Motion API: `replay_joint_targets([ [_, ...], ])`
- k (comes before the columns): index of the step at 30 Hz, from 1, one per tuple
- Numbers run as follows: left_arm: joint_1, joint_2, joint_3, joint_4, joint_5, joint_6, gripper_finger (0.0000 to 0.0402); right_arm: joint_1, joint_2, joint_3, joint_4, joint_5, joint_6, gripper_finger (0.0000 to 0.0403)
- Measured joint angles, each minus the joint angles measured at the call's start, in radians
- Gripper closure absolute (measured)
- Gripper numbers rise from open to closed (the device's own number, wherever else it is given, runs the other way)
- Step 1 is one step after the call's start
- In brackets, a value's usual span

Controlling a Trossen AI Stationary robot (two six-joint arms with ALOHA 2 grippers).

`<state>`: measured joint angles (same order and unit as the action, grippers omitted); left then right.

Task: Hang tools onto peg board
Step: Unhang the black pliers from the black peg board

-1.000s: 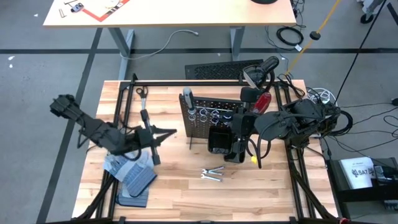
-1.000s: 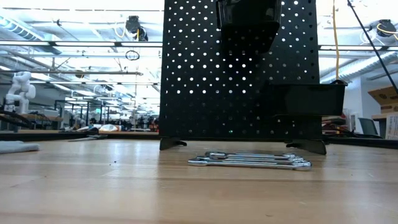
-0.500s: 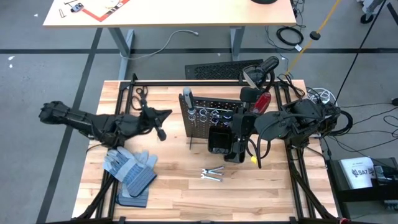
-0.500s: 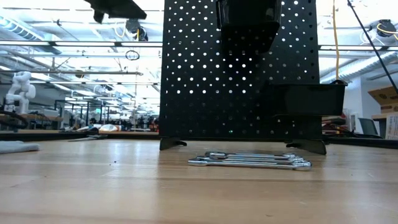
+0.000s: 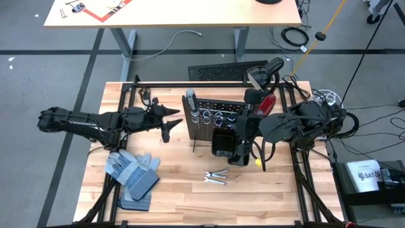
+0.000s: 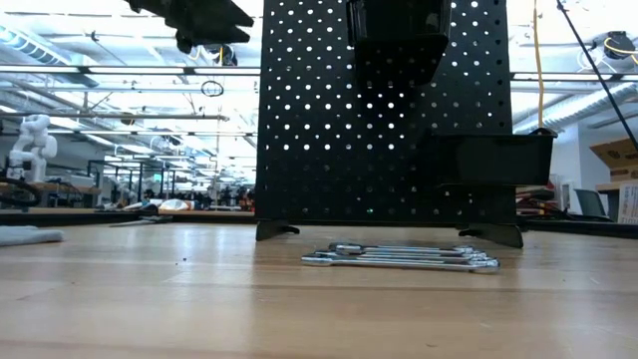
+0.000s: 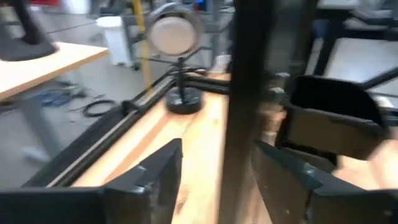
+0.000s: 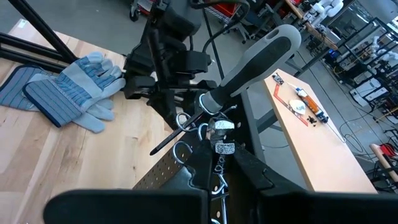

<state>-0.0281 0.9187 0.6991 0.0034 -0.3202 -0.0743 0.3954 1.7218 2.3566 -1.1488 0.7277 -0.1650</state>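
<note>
The black peg board (image 5: 212,120) (image 6: 384,120) stands upright mid-table on its feet. A grey-handled screwdriver (image 8: 261,56) sticks in one of its silver rings (image 8: 186,127). Silver wrenches (image 5: 215,177) (image 6: 399,257) lie flat on the table in front of the board. Black scissors (image 5: 143,95) lie near the far left corner. A red handle (image 5: 268,103) shows beside my right arm. My left gripper (image 5: 169,123) (image 7: 224,180) hovers open, level, just left of the board's left edge (image 7: 242,93). My right gripper (image 5: 243,144) (image 8: 227,174) is shut at the board's top. My right gripper is shut over the peg board's top edge, by the rings (image 8: 217,180). Its own fingers hide the spot, so I cannot tell whether it touches the board.
Blue-grey work gloves (image 5: 130,170) lie near the table's left front. The black bin (image 5: 224,142) (image 6: 488,160) hangs on the board under my right arm. A ribbed black mat (image 5: 228,71) lies beyond the far edge. A dark frame rail (image 5: 190,84) runs along the table's far side.
My left gripper has swung from above the gloves toward the table's far edge and then right toward the peg board's left edge, sinking and rolling as it went. My right arm, the board and the wrenches have stayed still.
</note>
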Motion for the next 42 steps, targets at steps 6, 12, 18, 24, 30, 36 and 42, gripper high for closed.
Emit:
replay_joint_targets([
  [6,0.037,0.052,0.000,0.103,0.109,0.010,0.0189,0.000,0.000,0.000,0.000,0.000,0.000,0.0383],
  [12,0.083,0.153,0.000,0.226,0.230,0.015,0.0189,0.000,0.000,0.000,0.000,0.000,0.000,0.0383],
  [18,0.096,0.245,0.000,0.322,0.264,0.072,0.0204,0.000,0.000,0.000,0.000,0.000,0.000,0.0383],
  [24,0.096,0.322,0.001,0.366,0.286,0.106,0.0282,-0.011,0.000,-0.001,0.013,-0.005,-0.003,0.0383],
  [30,0.098,0.365,0.003,0.400,0.317,0.118,0.0338,-0.029,-0.004,-0.001,0.002,0.005,-0.007,0.0383],
  [36,0.098,0.371,0.004,0.392,0.336,0.153,0.0338,-0.044,-0.002,-0.001,0.022,-0.004,-0.005,0.0383],
  [42,0.100,0.372,0.005,0.380,0.361,0.171,0.0339,-0.071,-0.002,-0.001,0.041,-0.018,-0.016,0.0383],
])
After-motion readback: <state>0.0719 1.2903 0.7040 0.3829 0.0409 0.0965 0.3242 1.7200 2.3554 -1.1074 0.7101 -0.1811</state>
